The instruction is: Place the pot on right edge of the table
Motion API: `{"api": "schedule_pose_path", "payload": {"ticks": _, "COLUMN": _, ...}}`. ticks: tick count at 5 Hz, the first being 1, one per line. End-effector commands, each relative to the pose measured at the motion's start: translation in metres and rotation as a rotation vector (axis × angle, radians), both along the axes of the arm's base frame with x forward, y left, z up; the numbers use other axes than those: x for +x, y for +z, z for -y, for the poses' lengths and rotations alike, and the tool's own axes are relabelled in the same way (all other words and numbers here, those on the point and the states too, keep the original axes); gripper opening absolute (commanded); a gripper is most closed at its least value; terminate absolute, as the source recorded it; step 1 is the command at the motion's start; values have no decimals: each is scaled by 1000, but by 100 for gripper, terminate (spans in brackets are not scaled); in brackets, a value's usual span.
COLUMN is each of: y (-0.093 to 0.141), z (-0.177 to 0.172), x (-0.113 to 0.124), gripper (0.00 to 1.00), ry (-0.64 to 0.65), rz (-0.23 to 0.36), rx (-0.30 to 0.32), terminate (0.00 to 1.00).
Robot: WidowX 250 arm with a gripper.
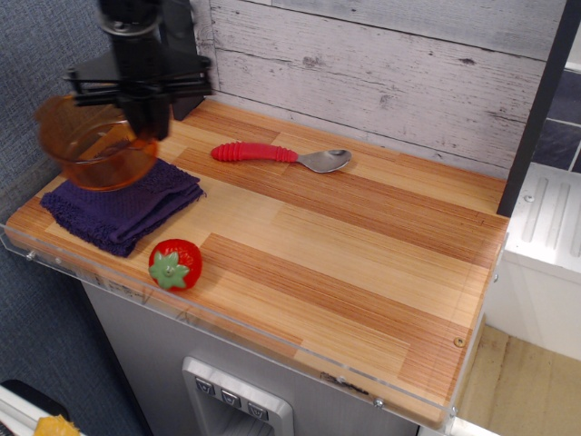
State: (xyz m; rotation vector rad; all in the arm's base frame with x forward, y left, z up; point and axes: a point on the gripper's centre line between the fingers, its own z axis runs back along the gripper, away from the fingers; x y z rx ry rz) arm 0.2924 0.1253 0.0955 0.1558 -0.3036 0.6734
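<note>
— Amber pot (95,153) status?
— Airborne above purple cloth (123,209), table's (363,263) left end; gripper (147,113) clamped on rim.
— Remaining?
— Carry across, set down at right edge; nothing placed yet.

One fixed camera looks down at an angle across the table (363,263) from its front-right corner.

Purple cloth (123,212), strawberry (175,263), red-handled spoon (281,156)
</note>
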Motion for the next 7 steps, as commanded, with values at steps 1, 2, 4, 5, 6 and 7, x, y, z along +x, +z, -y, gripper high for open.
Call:
{"api": "schedule_pose_path", "payload": {"ticks": 1, "y": 33, "z": 75, "x": -3, "gripper": 0, "ry": -240, "rz": 112, "rx": 34, "terminate": 0}}
{"api": "schedule_pose_path", "payload": {"ticks": 2, "y": 29, "z": 111, "x": 1, "gripper": 0, "ry": -364, "rz": 98, "rx": 32, "terminate": 0}}
{"api": "schedule_pose_path", "payload": {"ticks": 4, "y": 10, "z": 169, "x": -3, "gripper": 0, "ry": -590, "rz": 83, "rx": -83, "terminate": 0}}
{"api": "schedule_pose_path", "payload": {"ticks": 5, "y": -4, "z": 195, "x": -9, "gripper": 0, "ry": -659, "rz": 48, "rx": -102, "terminate": 0}}
{"api": "schedule_pose_path", "payload": {"ticks": 6, "y": -14, "z": 219, "x": -14, "gripper": 0, "ry": -742, "rz": 33, "rx": -102, "terminate": 0}}
{"api": "schedule_pose_path", "payload": {"ticks": 7, "y": -27, "z": 235, "x": -11, "gripper": 0, "ry": -764, "rz": -12, "rx": -47, "terminate": 0}}
